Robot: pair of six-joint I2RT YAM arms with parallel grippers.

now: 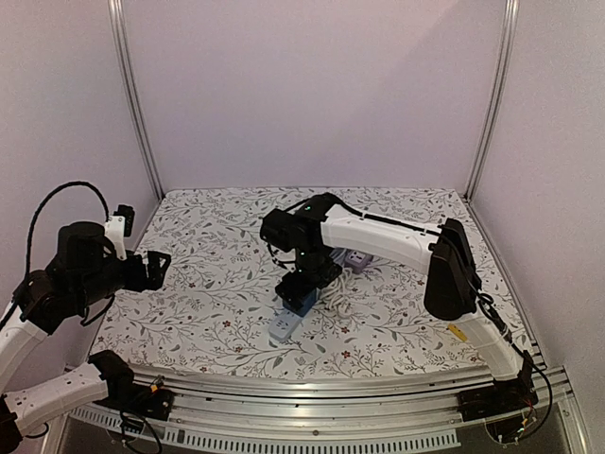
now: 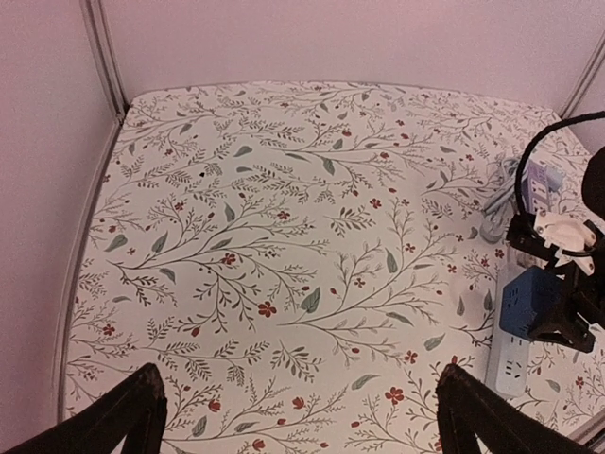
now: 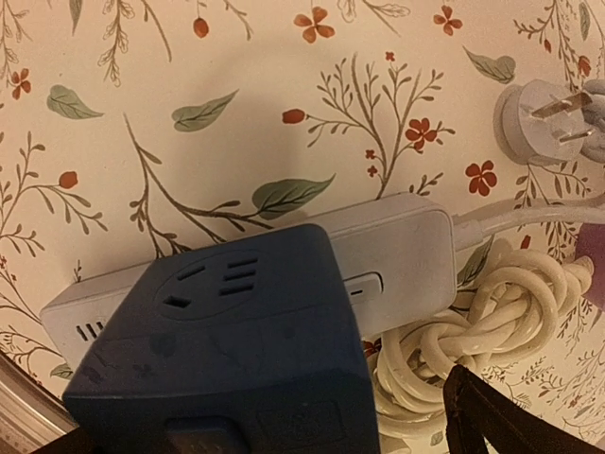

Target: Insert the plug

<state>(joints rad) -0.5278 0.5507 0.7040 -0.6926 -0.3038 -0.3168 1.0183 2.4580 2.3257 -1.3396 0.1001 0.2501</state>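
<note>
Our right arm [image 1: 397, 238] stretches from its base at the near right corner across to the middle of the table, elbow raised, wrist bent steeply down. The right gripper [image 1: 301, 284] points at the flowered tablecloth [image 1: 208, 312] and hangs directly over the blue plug block [image 3: 227, 350].

That block stands on top of the white power strip [image 3: 397, 246], covering its middle. We cannot tell how deep it sits. In the wrist view one dark finger [image 3: 501, 416] stands clear of the block's right side, with coiled white cord [image 3: 473, 322] showing in the gap, so we read these jaws as released. A white pronged plug [image 3: 539, 118] lies loose beyond the strip.

Our left arm [image 1: 80, 265] is folded at the left edge. The left gripper [image 1: 156, 268] hovers spread wide, with nothing between its jaws, well apart from the block.
</note>
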